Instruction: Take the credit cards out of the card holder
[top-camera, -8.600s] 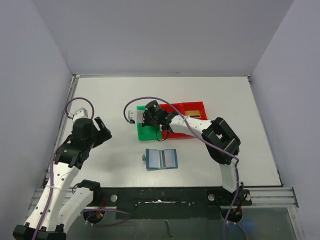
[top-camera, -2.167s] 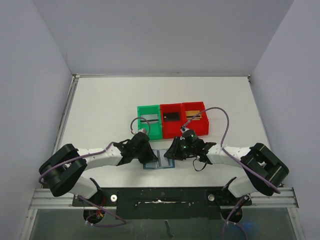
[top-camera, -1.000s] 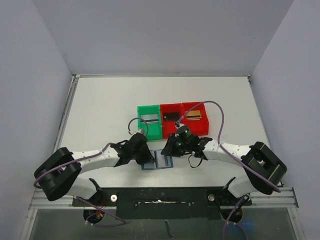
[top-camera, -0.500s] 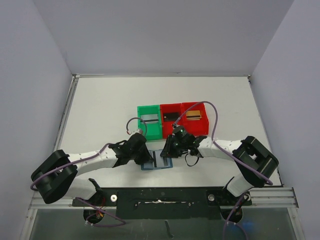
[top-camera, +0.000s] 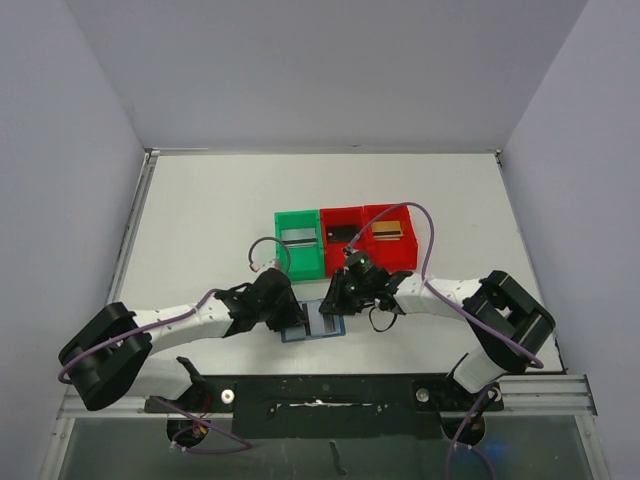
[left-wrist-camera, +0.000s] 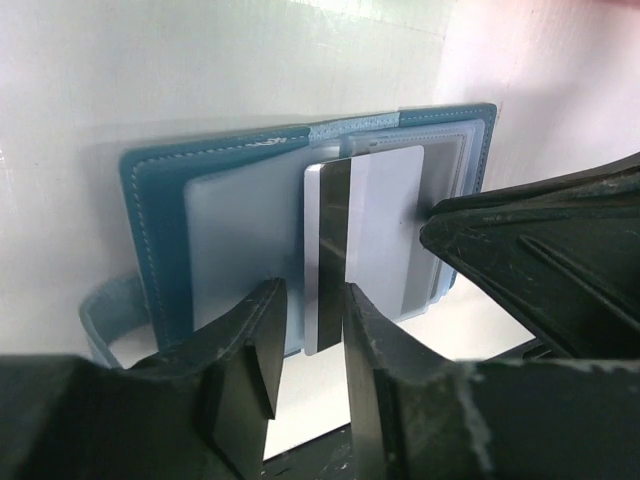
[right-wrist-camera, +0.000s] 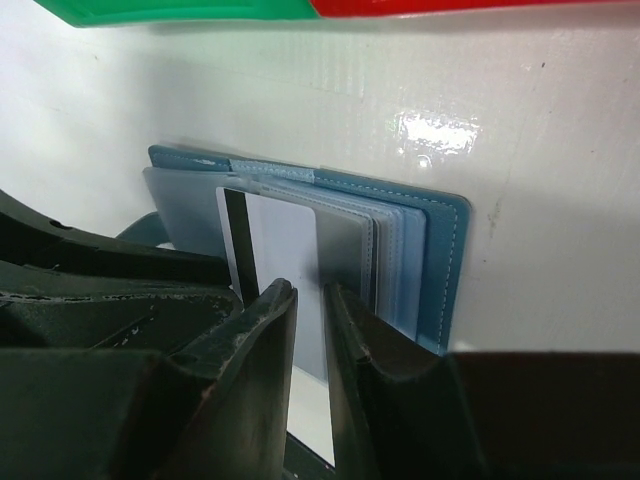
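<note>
Top external view, item one: the card holder (top-camera: 328, 327), blue, lies open and flat on the white worktop (top-camera: 200, 220). It is near your front edge, just in front of the row of bins and between the two claws. The left wrist view shows you its stitched blue cover and clear sleeves. One card (left-wrist-camera: 385, 230), pale with a dark stripe along one side, lies on the sleeves, one end reaching past the holder's edge.

Item two: left claw (top-camera: 293, 318), down at the holder's left half. Its fingers (left-wrist-camera: 250, 350) stand slightly apart with a narrow gap between them, and the striped side of the card shows in that gap. You cannot tell whether they pinch anything or only press down.

Item three: right claw (top-camera: 333, 303), down at the holder's right half, close beside the left claw. In the right wrist view its fingers (right-wrist-camera: 265, 340) are nearly together, leaving only a thin slit, and the card's face shows through it. You cannot tell whether it has hold of the card.

Item four: three bins side by side behind the holder, apart from it.
- Green bin (top-camera: 281, 245), on the left, with a grey card (top-camera: 298, 236).
- Middle red bin (top-camera: 327, 250), with a dark card (top-camera: 342, 233).
- Right red bin (top-camera: 390, 256), with a tan card (top-camera: 388, 230).
</note>
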